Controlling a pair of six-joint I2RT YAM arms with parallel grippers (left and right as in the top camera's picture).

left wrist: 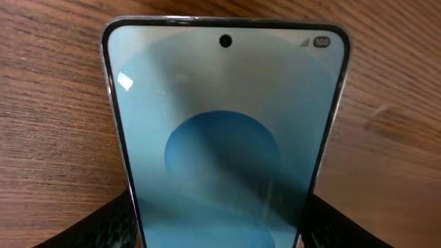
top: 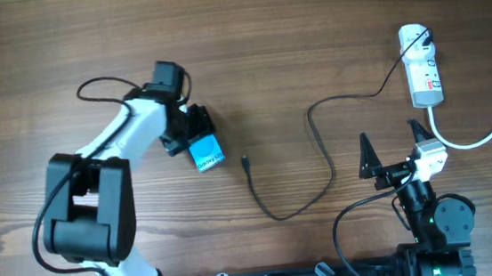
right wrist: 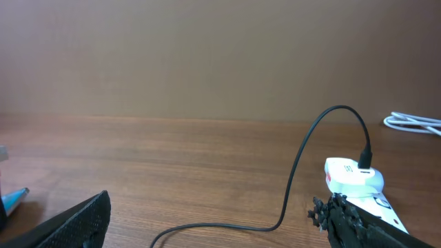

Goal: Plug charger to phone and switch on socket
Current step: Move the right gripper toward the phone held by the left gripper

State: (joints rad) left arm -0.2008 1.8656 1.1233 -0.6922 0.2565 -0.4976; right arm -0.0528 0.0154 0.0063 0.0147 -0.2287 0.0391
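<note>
The phone (top: 206,151), with its turquoise screen up, lies left of the table's middle. My left gripper (top: 195,141) is shut on it. In the left wrist view the phone (left wrist: 220,124) fills the picture, and both black fingers (left wrist: 96,227) press against its long edges. The charger (top: 322,140) is a thin black cable. It runs from its black plug in the socket (top: 422,78) to a loose tip (top: 245,163) lying right of the phone. My right gripper (top: 392,145) hangs open below the socket with nothing in it. Past its fingers (right wrist: 76,224) I see the cable (right wrist: 303,165) and the socket (right wrist: 355,176).
A thick white cord (top: 486,126) loops from the socket toward the right edge and back up to the far right corner. It also shows in the right wrist view as a white cord (right wrist: 413,122). The arm bases stand along the front edge.
</note>
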